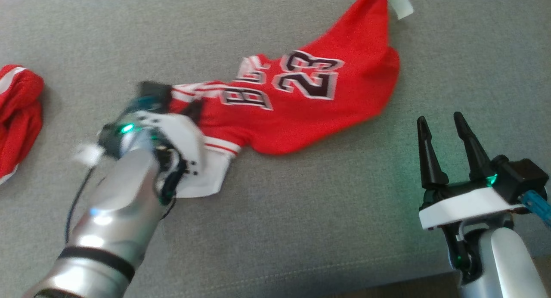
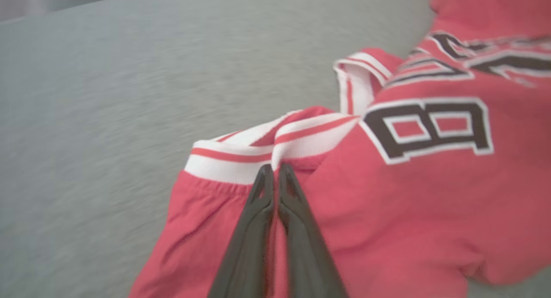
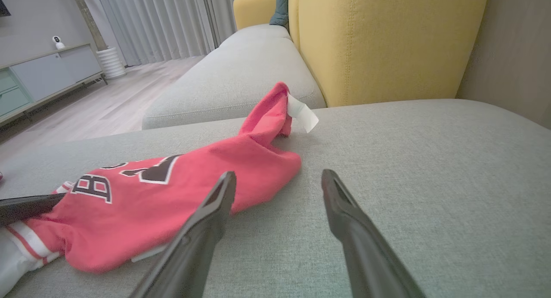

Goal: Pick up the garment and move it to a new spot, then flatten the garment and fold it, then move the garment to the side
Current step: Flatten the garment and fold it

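**A:** We're looking down the left pincer (image 2: 275,168) and it's clamped tight, both fingers pressed together with the striped trim (image 2: 241,156) of the red jersey (image 1: 301,104) nipped at the tips.

**B:** We see the same from the head view, though that arm is blurred. The jersey stretches away from the left pincer, ahead of it and off to its right, across the grey cushion (image 1: 301,229).

**A:** The black letter sits just right of the tips, and the "23" is further along the same way. To the pincer's left we have bare cushion.

**B:** At the jersey's far end, well away from the left pincer, a white tag (image 1: 400,3) sticks out.

**A:** Over to the right pincer (image 1: 440,117). We see it spread wide, with nothing between its fingers.

**B:** The jersey's rounded red edge lies near it, on its left side. In the head view we see a gap of cushion between them.

**A:** Beyond the right pincer's tips rises a yellow backrest (image 3: 379,44).

**B:** One more for us: a second red garment (image 1: 17,117) lies bunched well off to the left pincer's left.
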`<state>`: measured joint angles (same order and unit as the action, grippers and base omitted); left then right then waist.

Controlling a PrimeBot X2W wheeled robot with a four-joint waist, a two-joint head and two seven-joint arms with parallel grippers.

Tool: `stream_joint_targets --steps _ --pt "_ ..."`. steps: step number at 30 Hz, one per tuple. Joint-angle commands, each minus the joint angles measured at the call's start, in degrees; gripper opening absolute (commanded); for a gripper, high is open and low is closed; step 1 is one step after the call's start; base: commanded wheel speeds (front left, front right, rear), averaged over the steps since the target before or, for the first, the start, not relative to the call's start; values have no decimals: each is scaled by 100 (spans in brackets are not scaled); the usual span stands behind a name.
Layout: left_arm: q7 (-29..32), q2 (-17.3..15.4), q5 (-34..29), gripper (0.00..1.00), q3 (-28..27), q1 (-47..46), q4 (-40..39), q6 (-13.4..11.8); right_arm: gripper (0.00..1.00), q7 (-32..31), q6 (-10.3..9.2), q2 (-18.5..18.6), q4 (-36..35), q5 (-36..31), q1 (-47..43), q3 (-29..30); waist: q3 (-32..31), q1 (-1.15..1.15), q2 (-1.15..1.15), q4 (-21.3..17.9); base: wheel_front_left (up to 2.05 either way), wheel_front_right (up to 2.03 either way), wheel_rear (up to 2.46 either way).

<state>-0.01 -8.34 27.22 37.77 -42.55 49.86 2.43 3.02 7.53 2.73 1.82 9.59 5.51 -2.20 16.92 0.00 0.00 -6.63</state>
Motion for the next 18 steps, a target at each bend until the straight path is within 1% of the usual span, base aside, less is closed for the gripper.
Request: stream_joint_targets --steps 1,4,5,8,14,15,16,17,18 --pt "-289 -211 337 0 -551 73 -60 -177 100 8 -4 15 -178 32 115 -90 -30 0 0 51 0 0 0" --pt "-605 -263 719 0 -968 332 -124 -292 100 -13 -4 15 -189 48 68 -33 -61 0 0 121 0 0 0" --pt "-605 -263 719 0 -968 332 -124 -292 100 -13 -4 15 -189 48 68 -33 -61 0 0 121 0 0 0" --pt "-815 -341 944 0 -1217 609 -236 -375 100 -44 -4 15 -207 51 19 17 -78 0 0 201 0 0 0" --pt "-958 -450 1104 0 -1352 1119 -594 -477 100 -108 -4 15 -263 17 -1 98 -73 0 0 323 0 0 0" --pt "-1004 -467 1099 5 -1352 1183 -682 -487 100 -118 -4 15 -278 6 3 109 -73 0 0 339 0 0 0" --pt "-1068 -474 1098 50 -1359 1248 -784 -495 100 -128 -4 15 -292 -6 8 120 -77 0 0 352 0 0 0" --pt "-1142 -486 1069 100 -1354 1314 -899 -515 100 -132 -4 15 -307 -25 13 133 -86 0 0 364 0 0 0" --pt "-1222 -505 1018 100 -1344 1383 -1031 -546 100 -136 -4 15 -319 -46 17 145 -96 0 0 375 0 0 0"
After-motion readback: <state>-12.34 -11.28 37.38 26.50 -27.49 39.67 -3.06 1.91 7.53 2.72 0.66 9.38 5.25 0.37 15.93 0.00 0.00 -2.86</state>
